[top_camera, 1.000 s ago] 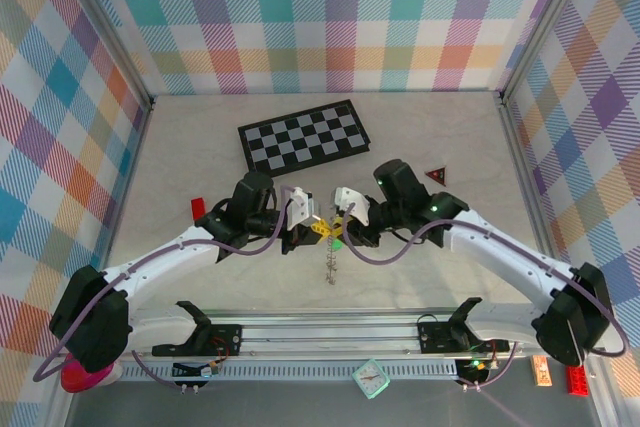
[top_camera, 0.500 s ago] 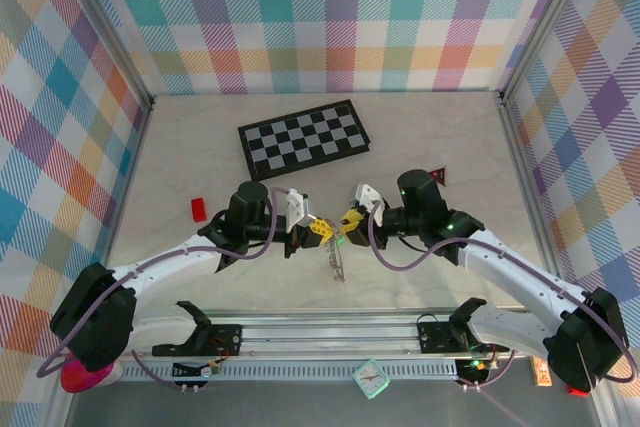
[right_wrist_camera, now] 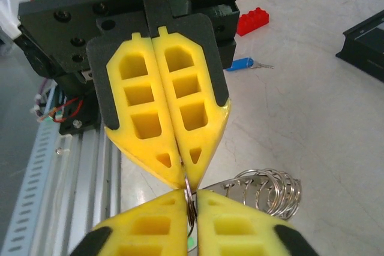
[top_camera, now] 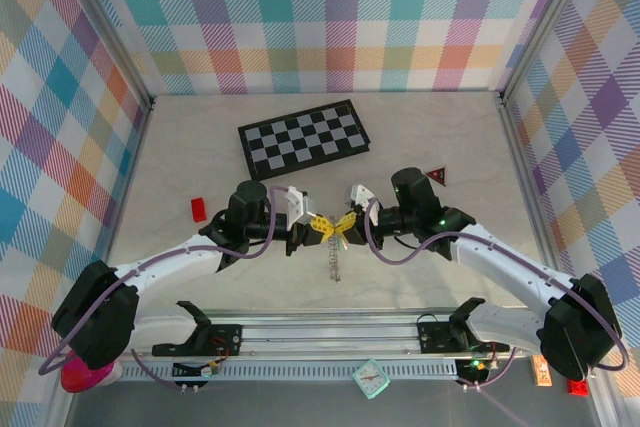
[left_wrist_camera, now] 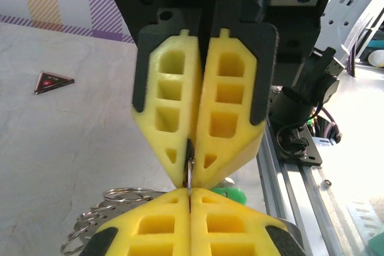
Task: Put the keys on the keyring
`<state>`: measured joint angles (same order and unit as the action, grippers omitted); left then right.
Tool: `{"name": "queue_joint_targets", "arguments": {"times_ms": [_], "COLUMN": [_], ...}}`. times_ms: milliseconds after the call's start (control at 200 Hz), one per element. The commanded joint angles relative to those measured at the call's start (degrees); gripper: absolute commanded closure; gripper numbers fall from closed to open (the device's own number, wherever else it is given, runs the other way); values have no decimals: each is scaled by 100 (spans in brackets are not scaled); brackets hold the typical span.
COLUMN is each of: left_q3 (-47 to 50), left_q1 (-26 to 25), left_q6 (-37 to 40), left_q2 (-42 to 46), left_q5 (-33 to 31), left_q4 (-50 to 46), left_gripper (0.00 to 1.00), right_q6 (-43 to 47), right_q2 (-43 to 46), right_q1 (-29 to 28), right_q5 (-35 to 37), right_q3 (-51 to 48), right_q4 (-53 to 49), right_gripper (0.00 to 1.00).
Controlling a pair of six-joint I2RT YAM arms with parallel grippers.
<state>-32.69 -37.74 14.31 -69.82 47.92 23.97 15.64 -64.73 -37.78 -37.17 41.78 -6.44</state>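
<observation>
Keyring (right_wrist_camera: 270,187) first: its wire is pinched from both sides about midway between the side edges of the bench (top_camera: 190,147), closer to the near edge than the far one. Its fringe of small silver rings trails from the pinch toward the near edge. Our left gripper (top_camera: 318,226) is clenched on the wire, and our right gripper (top_camera: 346,224) is clenched on it too, meeting the left tip to tip. The green key (left_wrist_camera: 231,195) hangs from the ring by the right gripper, on its near-edge side, so the right arm is the nearer one; we cannot tell the key's long axis. The blue key (right_wrist_camera: 243,64) lies beyond the left gripper, toward the left edge and near the red block (right_wrist_camera: 252,22), its shaft pointing toward the far edge. Only the green key is on the ring yet, and we judge one hand must let go to fetch the blue one. A second ago the right jaws stood apart, clear of the wire, and the left alone held it.
</observation>
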Motion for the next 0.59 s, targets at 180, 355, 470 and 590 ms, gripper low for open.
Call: {"name": "queue_joint_targets", "arguments": {"times_ms": [180, 355, 470, 590], "left_q3": [-276, -739, -916, -1028], "left_q1": [-85, -85, -85, -85], "left_q6": [532, 1316, 1552, 1641], "left_q2": [69, 114, 125, 119], "left_q5": [-105, -263, -320, -306], "left_q4": [-597, -1812, -2140, -2304], "left_gripper": [83, 81, 82, 83], "right_q6": [426, 1207, 1516, 1752], "right_q2": [-70, -233, -405, -607], "right_q1": [-28, -90, -232, -383], "right_q5": [-131, 170, 420, 646], "right_q3": [412, 1003, 1324, 1616], "right_q4": [-446, -1686, -2235, -2631], "right_gripper": [100, 100, 100, 100]}}
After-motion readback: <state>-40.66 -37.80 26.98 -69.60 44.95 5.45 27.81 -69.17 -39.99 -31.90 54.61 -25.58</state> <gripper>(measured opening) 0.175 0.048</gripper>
